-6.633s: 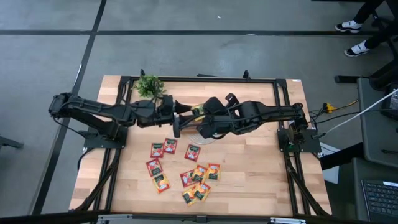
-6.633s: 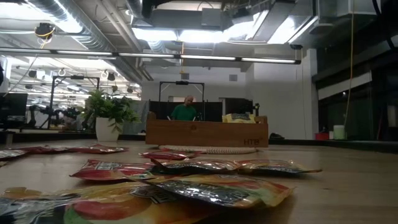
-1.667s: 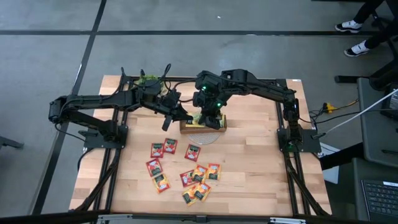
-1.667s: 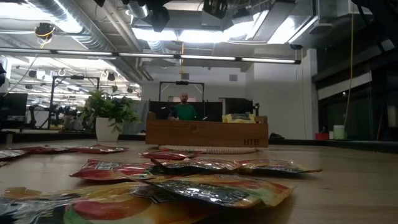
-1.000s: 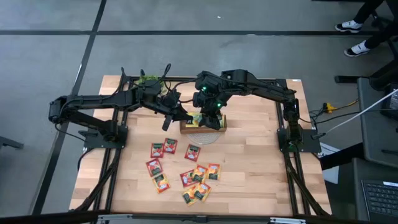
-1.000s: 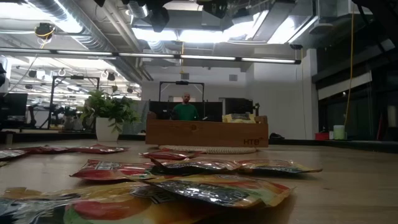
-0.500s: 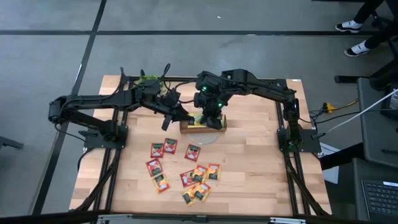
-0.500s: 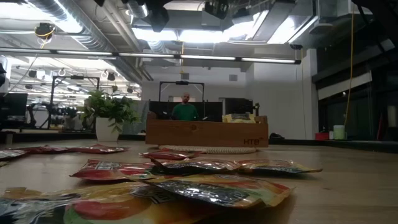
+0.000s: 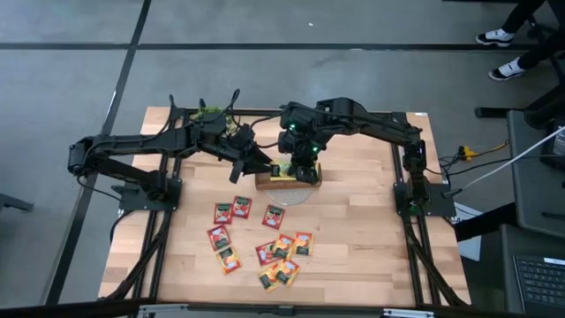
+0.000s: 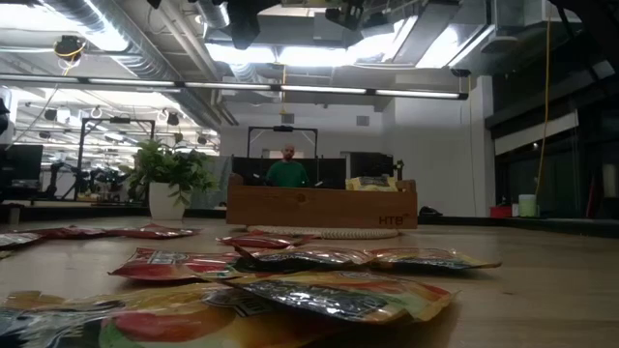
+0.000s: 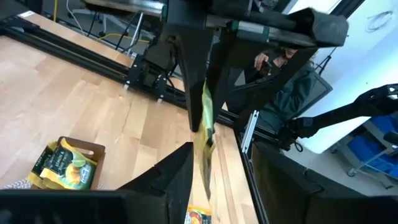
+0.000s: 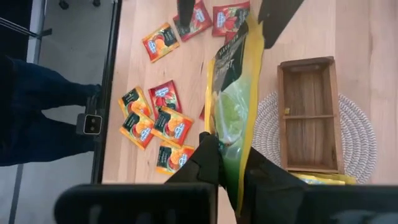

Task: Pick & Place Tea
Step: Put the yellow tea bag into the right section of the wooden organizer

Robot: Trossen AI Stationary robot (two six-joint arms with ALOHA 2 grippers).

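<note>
A yellow-green tea sachet (image 12: 233,93) hangs in the air beside the wooden tray (image 12: 308,112), with my right gripper (image 12: 233,165) shut on it. My left gripper (image 11: 221,155) is open, its fingers on either side of the sachet's lower end (image 11: 205,168); I cannot tell whether they touch it. In the high view both grippers meet at the tray (image 9: 287,179). More yellow-green tea lies in one tray compartment (image 11: 62,165). Several red and orange sachets (image 9: 265,238) lie flat on the table in front of the tray. My right gripper pinches the sachet's upper edge (image 11: 202,102) between its two fingers. The fingers come slanting down from above. The sachet hangs below them, seen edge-on from the left wrist, clear of the table and the tray.
A small potted plant (image 9: 209,115) stands at the table's far left, behind my left arm. A round woven mat (image 12: 367,143) lies under the tray. A person (image 10: 287,172) sits beyond the table's far edge.
Both arms have stayed where they were at the tray. My left gripper has rolled a little about its own axis, and its outline in the high view has changed.
</note>
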